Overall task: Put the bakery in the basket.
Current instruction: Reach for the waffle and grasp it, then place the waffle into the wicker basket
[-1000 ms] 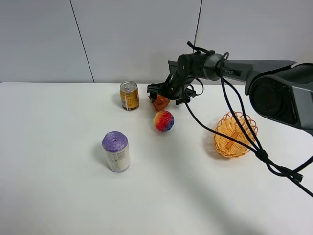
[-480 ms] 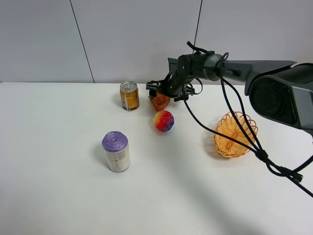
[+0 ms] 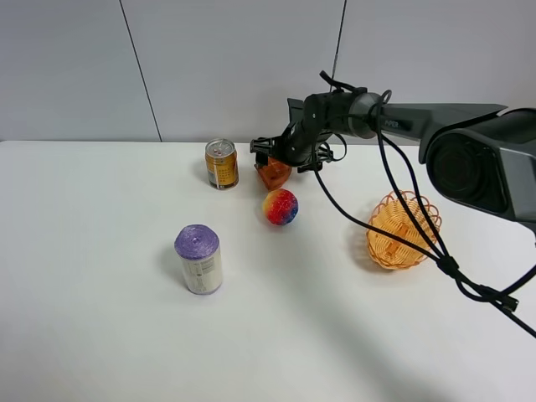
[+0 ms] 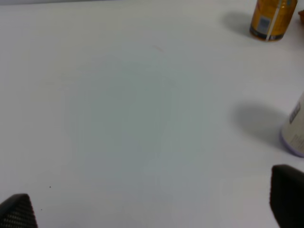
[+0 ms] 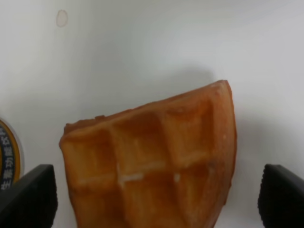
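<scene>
**Waffle between spread jaws**

The right gripper [image 5: 155, 197] stands wide around the orange-brown wedge-shaped toy waffle slice [image 5: 156, 147], which lies on the white table [image 3: 100, 318] near the gold can [image 3: 221, 163], well apart from the oval orange woven basket [image 3: 387, 249]. The left gripper [image 4: 152, 204] is spread wide too.

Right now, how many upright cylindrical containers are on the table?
2. The gold can stands at the back, left of the waffle; the purple-topped container stands nearer the front. None seem hidden.

Waffle [image 5: 152, 156], lower part off-frame.
</scene>
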Controlling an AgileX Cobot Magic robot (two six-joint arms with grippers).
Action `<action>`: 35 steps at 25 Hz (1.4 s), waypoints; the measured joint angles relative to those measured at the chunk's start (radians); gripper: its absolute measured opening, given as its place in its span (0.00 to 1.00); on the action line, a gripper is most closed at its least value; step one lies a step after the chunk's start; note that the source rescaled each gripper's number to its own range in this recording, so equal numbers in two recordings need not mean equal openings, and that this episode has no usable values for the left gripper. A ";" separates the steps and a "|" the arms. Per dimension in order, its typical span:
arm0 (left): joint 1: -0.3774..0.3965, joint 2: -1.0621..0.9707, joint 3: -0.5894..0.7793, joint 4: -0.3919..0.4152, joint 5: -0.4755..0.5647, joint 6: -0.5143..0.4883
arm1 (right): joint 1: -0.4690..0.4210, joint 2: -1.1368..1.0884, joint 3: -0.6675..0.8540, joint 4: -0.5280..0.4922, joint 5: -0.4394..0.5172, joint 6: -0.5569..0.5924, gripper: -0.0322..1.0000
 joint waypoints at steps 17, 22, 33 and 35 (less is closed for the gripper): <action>0.000 0.000 0.000 0.000 0.000 0.000 | 0.003 0.022 -0.005 0.005 -0.010 -0.027 0.03; 0.000 0.000 0.000 0.000 0.000 0.000 | 0.003 -0.076 0.003 0.003 0.093 -0.139 0.03; 0.000 0.000 0.000 0.000 0.000 0.000 | 0.003 -0.521 0.002 -0.004 0.652 -0.375 0.03; 0.000 0.000 0.000 0.000 0.000 0.000 | 0.003 -0.594 0.002 -0.013 0.695 -0.390 0.03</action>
